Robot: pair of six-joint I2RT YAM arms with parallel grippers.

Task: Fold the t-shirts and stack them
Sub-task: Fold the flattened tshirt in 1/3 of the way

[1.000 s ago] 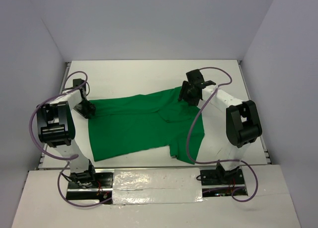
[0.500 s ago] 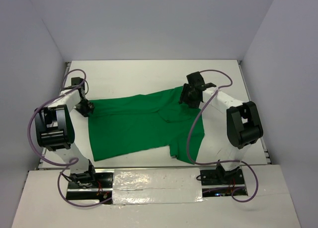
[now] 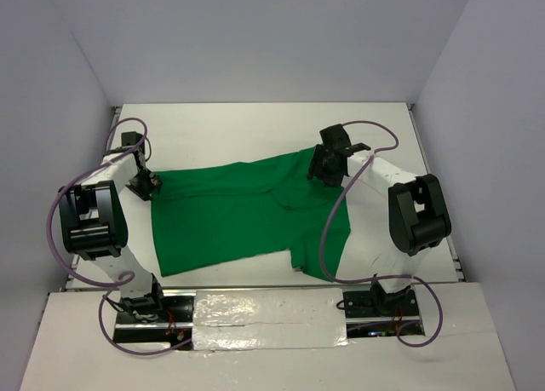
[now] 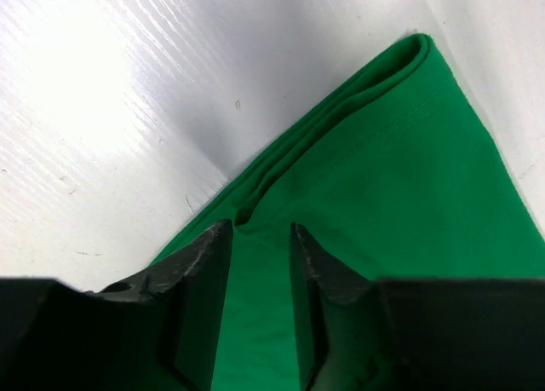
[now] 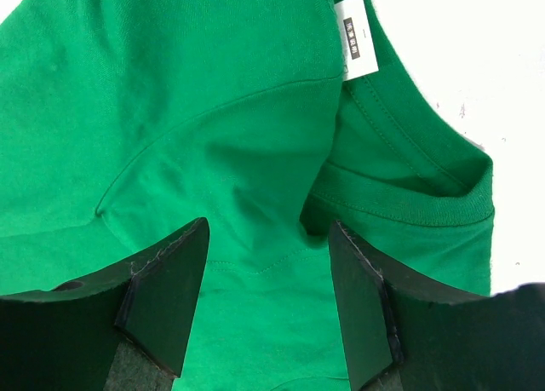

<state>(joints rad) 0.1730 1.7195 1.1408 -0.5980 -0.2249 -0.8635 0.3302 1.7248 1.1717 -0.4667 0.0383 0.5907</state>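
The green t-shirt (image 3: 247, 212) lies spread and half folded across the middle of the white table. My left gripper (image 3: 146, 185) is down at the shirt's left hem corner. In the left wrist view the shirt (image 4: 400, 152) shows a folded edge, and the left gripper (image 4: 260, 229) stands narrowly open with flat cloth between the tips. My right gripper (image 3: 322, 171) is at the shirt's back right, by the collar. In the right wrist view the right gripper (image 5: 268, 229) is wide open over the shoulder seam, beside the collar (image 5: 409, 186) and its white label (image 5: 356, 37).
The white table (image 3: 255, 127) is walled by grey panels on three sides. Both arms' purple cables loop beside them, and the right arm's cable (image 3: 328, 229) hangs over the shirt's right part. A foil-covered strip (image 3: 268, 310) lies between the arm bases.
My left gripper has stayed at the hem corner. My right gripper has settled a little lower at the collar. The shirt has hardly moved.
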